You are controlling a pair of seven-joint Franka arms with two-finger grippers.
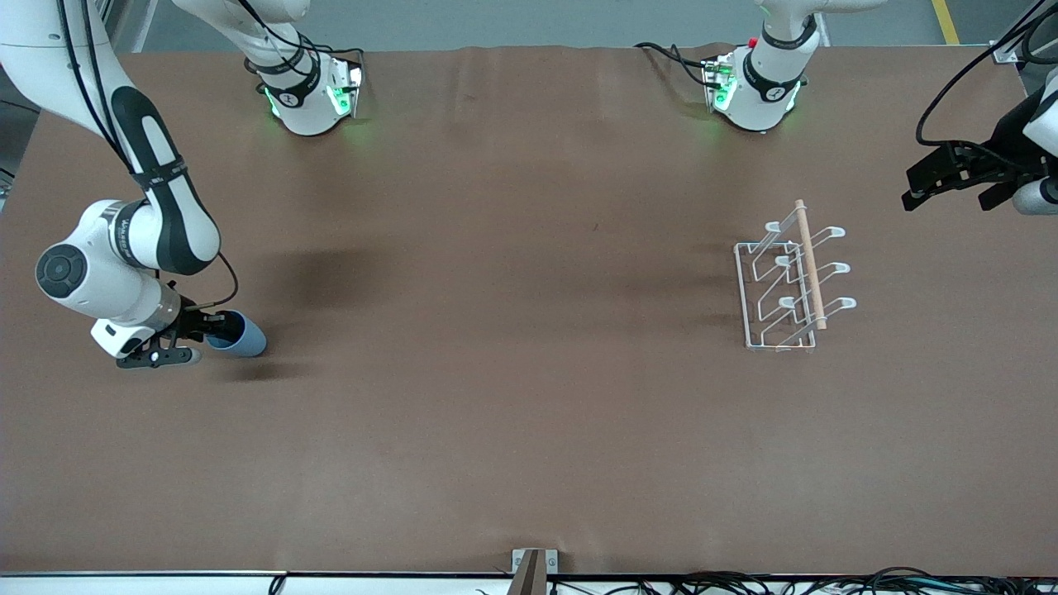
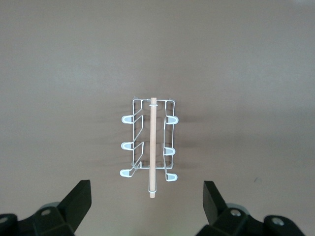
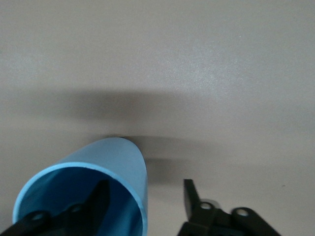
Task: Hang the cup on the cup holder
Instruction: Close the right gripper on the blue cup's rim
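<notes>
Bare table (image 1: pixel 512 372) lies open between the cup (image 1: pixel 240 335) and the rack (image 1: pixel 789 281) — nothing stands in the way.

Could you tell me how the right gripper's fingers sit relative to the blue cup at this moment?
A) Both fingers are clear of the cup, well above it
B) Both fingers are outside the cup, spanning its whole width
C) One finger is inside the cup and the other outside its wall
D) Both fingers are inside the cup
C: in the right wrist view one finger sits inside the cup mouth while the other stands outside the wall, with a gap showing, so the right gripper has not closed.
</notes>
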